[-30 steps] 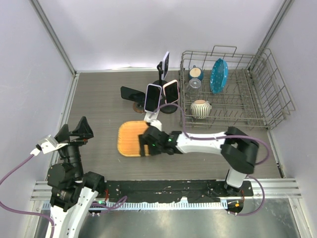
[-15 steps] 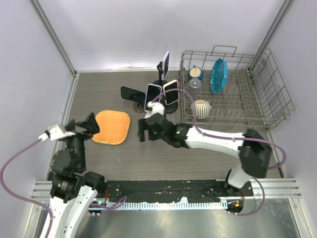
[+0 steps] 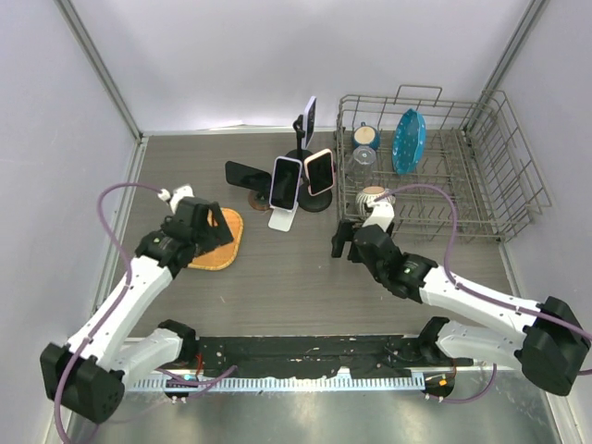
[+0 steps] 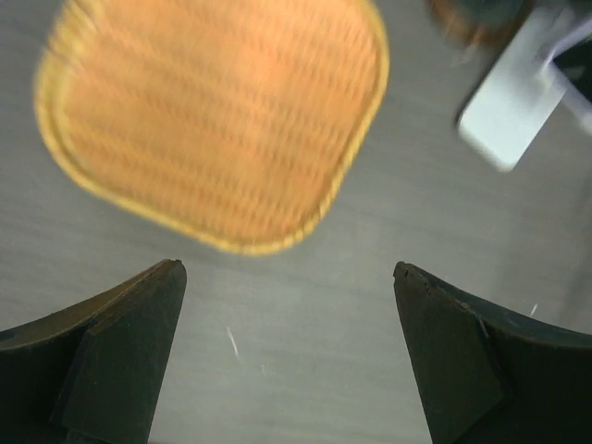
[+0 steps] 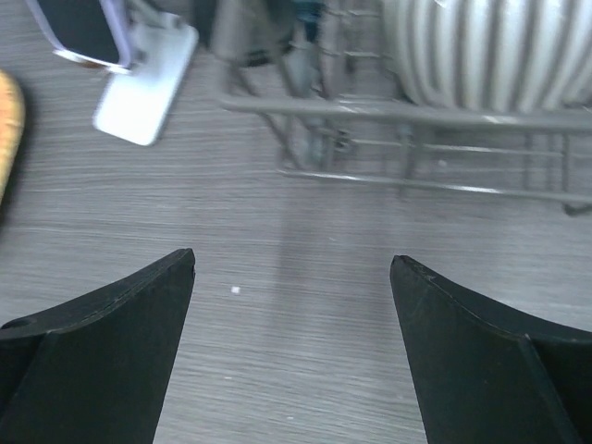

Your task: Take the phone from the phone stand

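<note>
Three phones stand upright at the back centre. A lavender-edged phone (image 3: 286, 182) leans on a white stand (image 3: 284, 218), a pink phone (image 3: 320, 172) sits on a black stand (image 3: 314, 202), and a third phone (image 3: 309, 122) is behind them. A black phone (image 3: 242, 173) lies tilted at their left. My left gripper (image 3: 220, 233) is open and empty, over the near edge of an orange woven mat (image 4: 213, 120). My right gripper (image 3: 354, 231) is open and empty, low over the table in front of the rack. The white stand's base (image 5: 148, 83) shows at that view's upper left.
A wire dish rack (image 3: 481, 185) at the back right holds a ribbed cup (image 3: 374, 202), a blue plate (image 3: 407, 141), a mug and a glass. Its front wires (image 5: 398, 111) are just ahead of my right gripper. The orange mat (image 3: 222, 242) lies left of centre. Walls enclose three sides.
My right gripper has left the mat and swung right to the rack's front. My left arm has reached forward over the mat. The mat lies further left than a second ago.
</note>
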